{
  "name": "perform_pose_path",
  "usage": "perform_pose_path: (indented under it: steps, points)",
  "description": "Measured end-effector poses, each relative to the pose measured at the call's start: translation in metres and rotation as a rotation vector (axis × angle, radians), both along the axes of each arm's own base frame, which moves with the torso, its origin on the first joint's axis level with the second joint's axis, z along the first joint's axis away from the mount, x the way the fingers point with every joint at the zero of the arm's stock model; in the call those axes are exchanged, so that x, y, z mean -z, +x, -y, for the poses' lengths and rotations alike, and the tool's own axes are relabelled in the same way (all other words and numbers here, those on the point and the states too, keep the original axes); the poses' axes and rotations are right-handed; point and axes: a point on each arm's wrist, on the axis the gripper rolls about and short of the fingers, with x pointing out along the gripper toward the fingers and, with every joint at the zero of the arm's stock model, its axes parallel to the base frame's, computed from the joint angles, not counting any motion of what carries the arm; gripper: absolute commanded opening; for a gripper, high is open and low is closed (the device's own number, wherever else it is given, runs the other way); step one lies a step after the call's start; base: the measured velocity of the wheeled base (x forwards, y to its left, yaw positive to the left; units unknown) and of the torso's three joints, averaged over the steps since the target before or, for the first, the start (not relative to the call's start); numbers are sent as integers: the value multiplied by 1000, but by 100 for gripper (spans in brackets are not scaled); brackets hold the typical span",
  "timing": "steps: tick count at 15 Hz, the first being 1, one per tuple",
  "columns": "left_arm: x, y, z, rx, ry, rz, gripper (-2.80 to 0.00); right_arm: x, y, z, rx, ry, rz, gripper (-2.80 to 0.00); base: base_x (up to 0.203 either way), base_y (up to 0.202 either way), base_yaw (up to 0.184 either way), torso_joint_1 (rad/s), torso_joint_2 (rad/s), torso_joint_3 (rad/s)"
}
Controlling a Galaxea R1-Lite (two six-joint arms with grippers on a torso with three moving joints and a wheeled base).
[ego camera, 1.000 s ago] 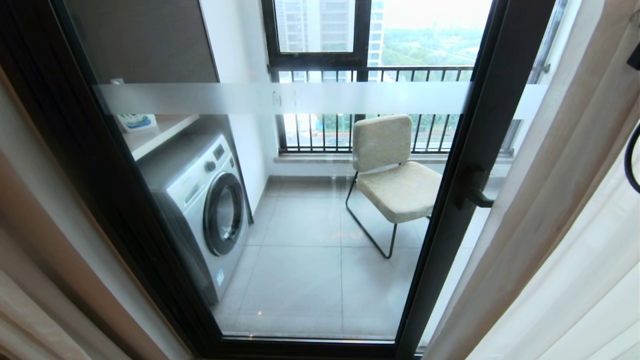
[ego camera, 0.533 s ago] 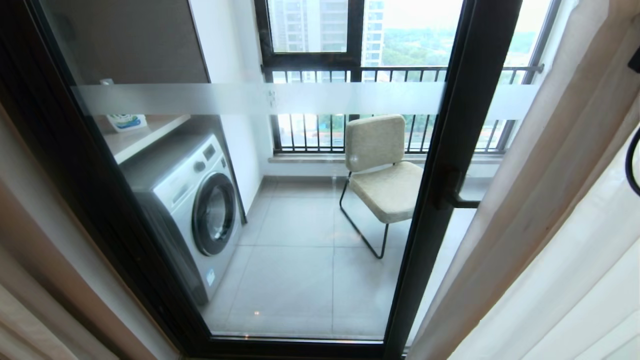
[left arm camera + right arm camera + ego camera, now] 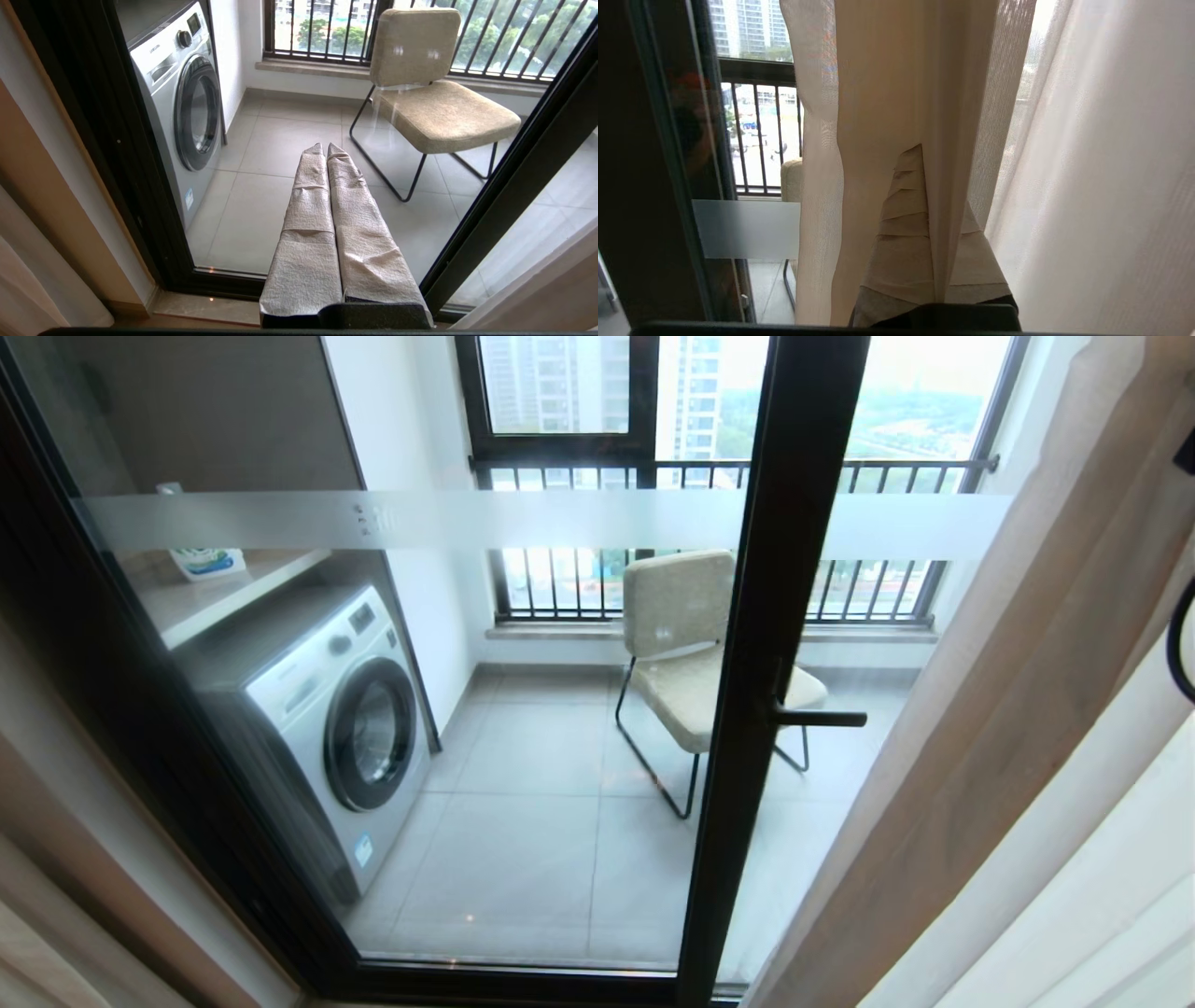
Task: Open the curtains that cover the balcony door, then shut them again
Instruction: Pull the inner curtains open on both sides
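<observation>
Head view showed you the balcony door (image 3: 766,644) almost fully uncovered: its clear glass, the black frame post and the frosted band (image 3: 560,518) all stood in plain sight, with the washing machine (image 3: 327,709) and the padded chair (image 3: 681,644) visible on the balcony floor behind the pane. The curtains (image 3: 1027,709) were bunched along the right edge of that view, the cream-beige layer nearest the door frame and the white sheer beside it toward the right; a strip of beige cloth also showed at the lower left corner. From that, you could judge the opening half of the task as done or very nearly so, while the closing half had not been completed, since nothing covered the glass. In the right wrist view, your right claw (image 3: 930,154) was pinched shut on the curtains, a fold of the beige cloth running between its taped fingers (image 3: 906,200), with the sheer hanging to either side and the door frame off to one side. That grip suited dragging the cloth across the pane, so you were well placed for the closing pull, though the pictures did not tell which way the cloth was travelling. In the left wrist view, your left claw (image 3: 327,148) was closed with nothing in it, its wrapped fingers (image 3: 348,205) pressed together and pointing at the lower part of the glass, clear of any cloth.
</observation>
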Motion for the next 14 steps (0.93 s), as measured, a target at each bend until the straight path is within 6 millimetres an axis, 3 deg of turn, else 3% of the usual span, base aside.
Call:
perform_pose_path:
  steps: [14]
  points:
    - [0, 0, 0, 0, 0, 0, -280, 2, -2, 24, 100, 0, -7, -280, 0, -190, 3, 2, 2, 2]
